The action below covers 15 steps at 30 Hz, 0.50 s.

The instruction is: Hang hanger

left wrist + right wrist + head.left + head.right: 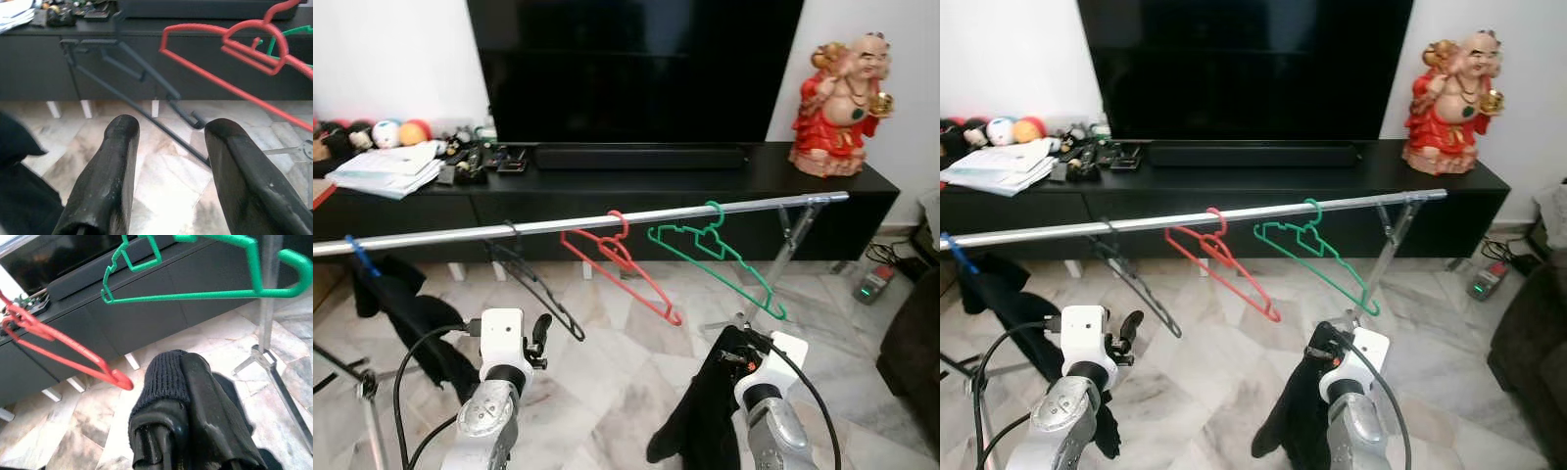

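Closest to you, the right gripper [736, 354] is clamped on a dark knitted black garment [700, 416] that droops below it toward the pale marble floor [626, 362]; in the right wrist view the 2 fingers are pinched together with the ribbed cloth caught between them. The left gripper [168, 147] is held up at about the same height, its fingers spread and holding nothing, aimed at the thin black wire hanger [533, 284].

Beyond both grippers runs the long silver metal rail [587, 223], and on it hang 3 empty hangers: the black one on your left, a red plastic hanger [622, 259] in the middle and a green plastic hanger [715, 253] toward the right, all tilted down to the right. More black cloth [406, 308] hangs from the rail's left end, on a blue hanger [360, 255].

Behind the rail stands the low black TV cabinet [607, 191] with the dark television screen [636, 69], a red laughing Buddha figurine [842, 103] at its right end and a pile of papers [386, 168] at its left.

You appear to be at the approach stage: the hangers already sit on the rail, and the garment is not yet on any. Your next move probably calls for the free left gripper to steady one hanger, most likely the black one it faces, while you lift the garment up to it.
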### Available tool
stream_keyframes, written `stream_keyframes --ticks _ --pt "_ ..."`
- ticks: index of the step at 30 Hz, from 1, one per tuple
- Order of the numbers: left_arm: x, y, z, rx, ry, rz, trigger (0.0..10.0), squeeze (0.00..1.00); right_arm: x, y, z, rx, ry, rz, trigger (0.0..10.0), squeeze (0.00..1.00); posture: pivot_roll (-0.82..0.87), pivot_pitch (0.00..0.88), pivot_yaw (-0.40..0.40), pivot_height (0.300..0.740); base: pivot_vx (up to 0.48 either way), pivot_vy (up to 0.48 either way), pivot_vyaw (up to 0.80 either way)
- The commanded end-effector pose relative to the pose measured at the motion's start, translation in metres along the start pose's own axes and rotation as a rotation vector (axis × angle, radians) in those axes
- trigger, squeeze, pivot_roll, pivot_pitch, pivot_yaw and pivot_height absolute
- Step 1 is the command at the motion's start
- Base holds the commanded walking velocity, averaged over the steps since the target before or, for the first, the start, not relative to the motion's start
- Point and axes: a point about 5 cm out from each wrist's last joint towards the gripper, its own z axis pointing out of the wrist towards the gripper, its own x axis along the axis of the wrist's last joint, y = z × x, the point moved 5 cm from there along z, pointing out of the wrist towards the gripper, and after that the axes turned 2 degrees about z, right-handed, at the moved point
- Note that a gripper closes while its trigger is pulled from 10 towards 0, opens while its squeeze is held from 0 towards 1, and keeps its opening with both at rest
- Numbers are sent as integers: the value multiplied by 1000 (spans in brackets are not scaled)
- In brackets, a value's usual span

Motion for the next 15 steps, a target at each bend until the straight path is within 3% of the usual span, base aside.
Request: stream_keyframes --ticks 1,9,15 --pt "5 -4 -1 16 21 8 10000 0 8 -8 3 29 34 -16 10000 0 72 0 9 740 0 0 800" --pt "4 -5 -2 14 14 12 10000 0 1 -8 1 27 16 -2 10000 0 72 0 18 740 0 0 784" --pt "-3 7 -5 -70 -5 -9 10000 0 -9 8 -2 -36 -17 10 10000 0 62 0 32 740 0 0 0"
